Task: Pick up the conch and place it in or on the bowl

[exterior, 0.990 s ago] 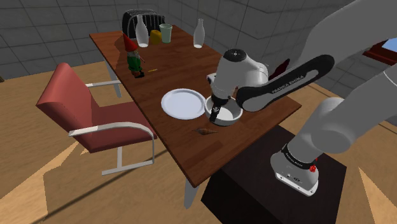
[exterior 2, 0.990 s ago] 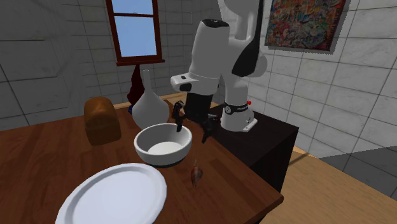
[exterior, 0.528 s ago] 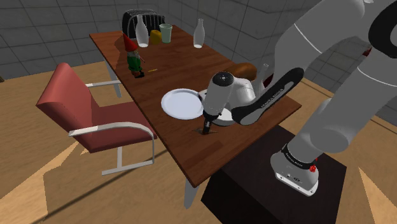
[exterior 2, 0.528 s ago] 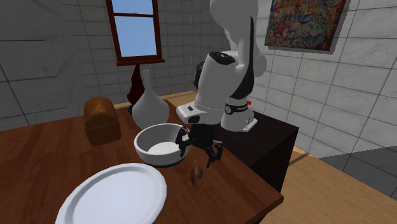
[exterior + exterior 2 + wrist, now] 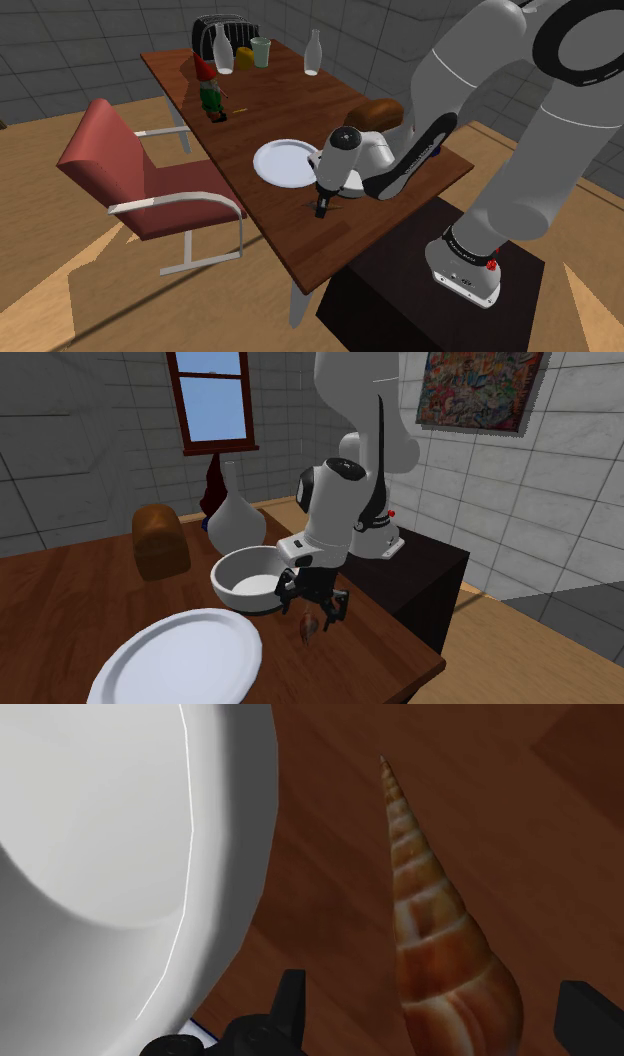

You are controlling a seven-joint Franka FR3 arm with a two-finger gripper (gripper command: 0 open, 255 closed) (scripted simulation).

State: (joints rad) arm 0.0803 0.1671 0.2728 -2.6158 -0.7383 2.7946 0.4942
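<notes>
The conch [image 5: 440, 944] is a long brown spiral shell lying on the wooden table [image 5: 290, 240], close beside the white bowl [image 5: 120, 834]. My gripper [image 5: 440, 1009] is open and lowered over the shell's wide end. One black finger [image 5: 290, 999] stands between shell and bowl, the other on the shell's far side, and neither touches it. In the second exterior view the gripper [image 5: 312, 607] hangs just above the conch [image 5: 308, 628], in front of the bowl [image 5: 255, 580]. From the shoulder view the gripper [image 5: 321, 208] sits low near the table's front edge.
A white plate [image 5: 285, 162] lies next to the bowl. Behind them stand a brown loaf [image 5: 160, 540] and a white vase [image 5: 235, 517]. A gnome figure [image 5: 210, 95], bottles, a cup and a yellow object crowd the far end. A red chair [image 5: 130, 175] flanks the table.
The hand has come down from above the bowl and shifted toward the table's front edge, ending low over the conch. The fingers stayed apart throughout.
</notes>
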